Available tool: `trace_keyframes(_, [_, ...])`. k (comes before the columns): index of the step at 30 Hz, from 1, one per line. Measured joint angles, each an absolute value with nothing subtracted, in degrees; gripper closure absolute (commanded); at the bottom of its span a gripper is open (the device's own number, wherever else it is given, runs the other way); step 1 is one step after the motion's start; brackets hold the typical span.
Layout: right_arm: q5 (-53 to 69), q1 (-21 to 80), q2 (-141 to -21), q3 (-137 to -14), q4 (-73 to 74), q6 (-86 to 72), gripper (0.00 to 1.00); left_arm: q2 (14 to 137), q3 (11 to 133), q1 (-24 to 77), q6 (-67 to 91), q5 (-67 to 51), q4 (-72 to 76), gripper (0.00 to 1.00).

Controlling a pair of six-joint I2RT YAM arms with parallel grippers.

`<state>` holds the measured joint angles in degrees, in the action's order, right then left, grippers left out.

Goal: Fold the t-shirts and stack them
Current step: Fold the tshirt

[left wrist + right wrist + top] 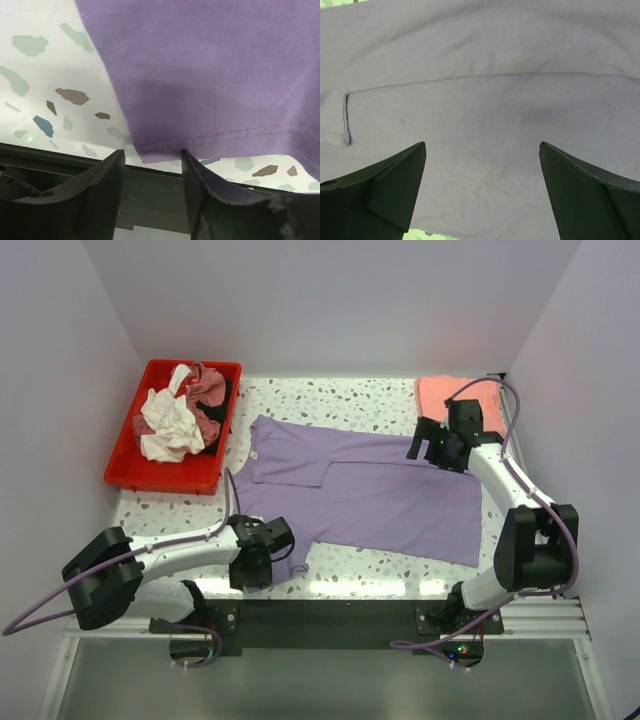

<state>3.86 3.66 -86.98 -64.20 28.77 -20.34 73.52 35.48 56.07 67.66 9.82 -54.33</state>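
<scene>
A grasp for folding is judged in hand: the purple shirt (pixel 390 502) is spread under the wide-open, empty right jaws, its hem (pixel 225 136) just ahead of the half-open, empty left jaws, where it must next be pinched.

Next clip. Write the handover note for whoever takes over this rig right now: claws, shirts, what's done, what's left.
Left claw: open, low at the near hem of the lavender t-shirt, gripping nothing.
Right claw: wide open over the same shirt's far right part, holding nothing.
Done: the salmon-pink t-shirt lies folded at the far right corner.
Left: the lavender one is spread out and not yet folded up. The bunched t-shirts, white, rose and dark, wait in the red tray at far left.
</scene>
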Motion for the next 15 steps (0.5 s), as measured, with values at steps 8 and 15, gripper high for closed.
trace_keyframes(8, [2.74, 3.66, -86.98, -64.2, 29.08, -20.34, 0.01, 76.07, 36.53, 56.07, 67.26, 8.64, -52.51, 0.66])
trace_keyframes(15, [2.46, 3.66, -85.65, -63.55, 29.15, -20.38, 0.01, 75.7, 35.29, 56.01, 67.4, 8.19, -51.59, 0.57])
